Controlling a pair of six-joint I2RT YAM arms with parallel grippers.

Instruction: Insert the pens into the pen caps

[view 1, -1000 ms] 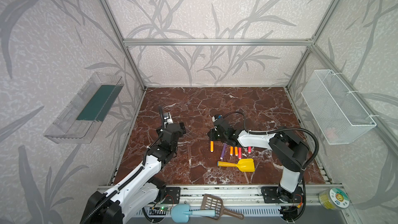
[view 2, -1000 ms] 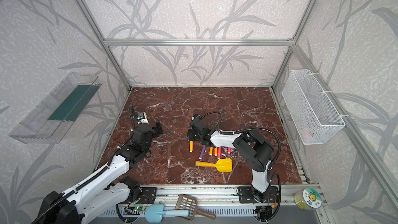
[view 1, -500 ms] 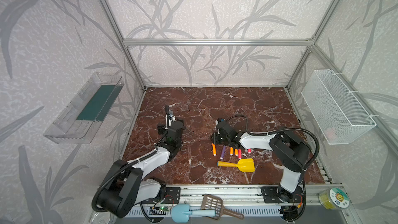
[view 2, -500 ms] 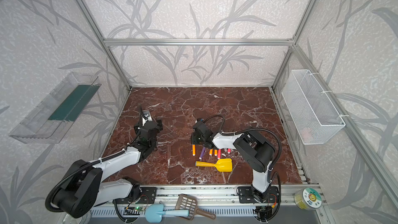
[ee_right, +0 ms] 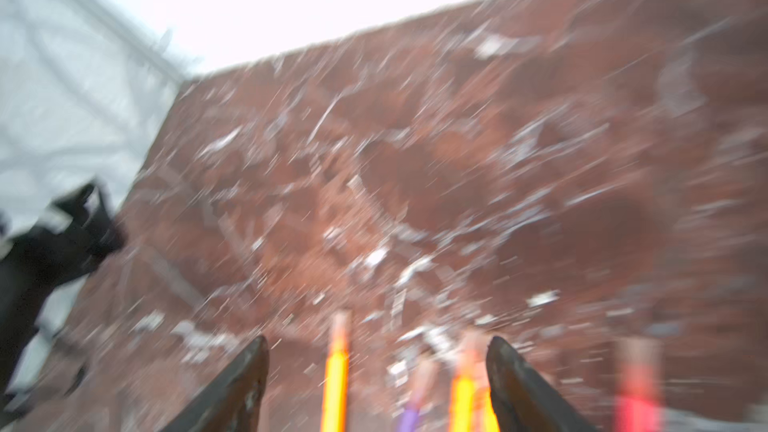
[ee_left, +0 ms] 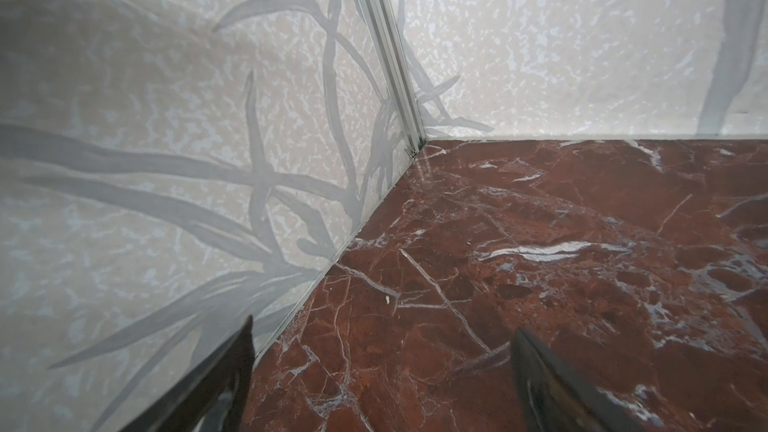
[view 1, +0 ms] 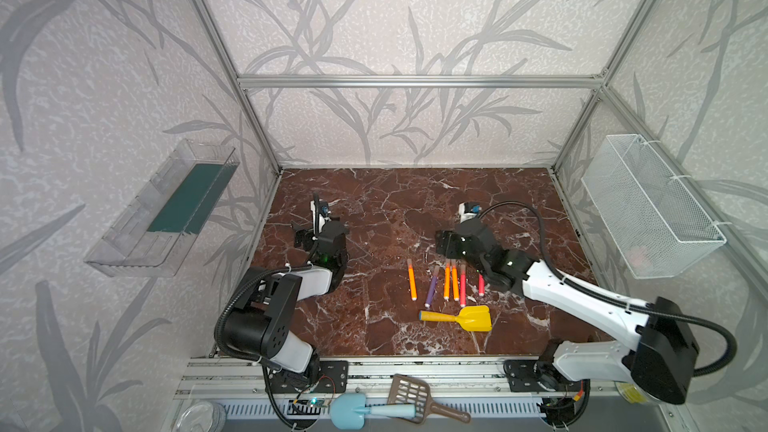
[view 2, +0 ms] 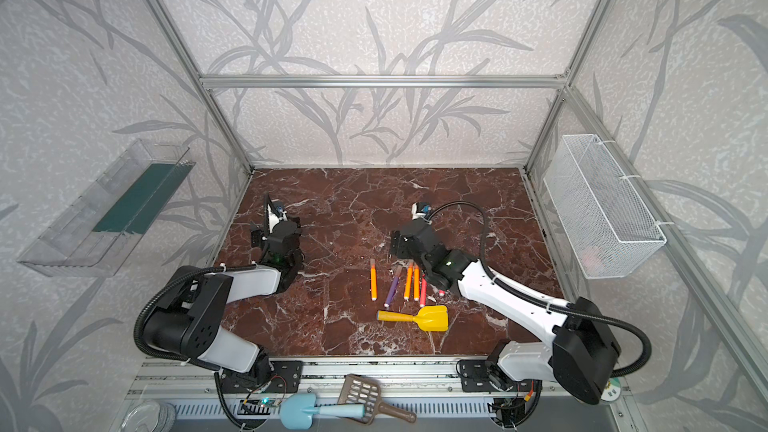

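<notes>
I count six pens [view 1: 447,284] lying flat on the desk [view 1: 374,209], right of centre and toward the near edge: three orange, one purple pen [view 1: 431,288] and two red-pink. Five lie close together in a row. The third orange pen [view 1: 412,282] lies alone just left of the purple one, not touching it. Five pen caps [view 1: 409,263] show as pale stubs on the far ends of the pens; my right arm hides the far end of the rightmost red-pink pen [view 1: 481,285]. One yellow toy shovel [view 1: 471,320] lies just on the near side of the row.

My right pincer [ee_right: 379,342] is spread wide with nothing in it, above the far ends of the pens, though its wrist view is blurred. My left pincer [ee_left: 384,326] is also spread and empty, facing the far left corner.

A second ago my right pincer was pinching the lone orange pen; now that pen lies released on the desk. My left arm, stretched out then, has folded back toward the near left.
</notes>
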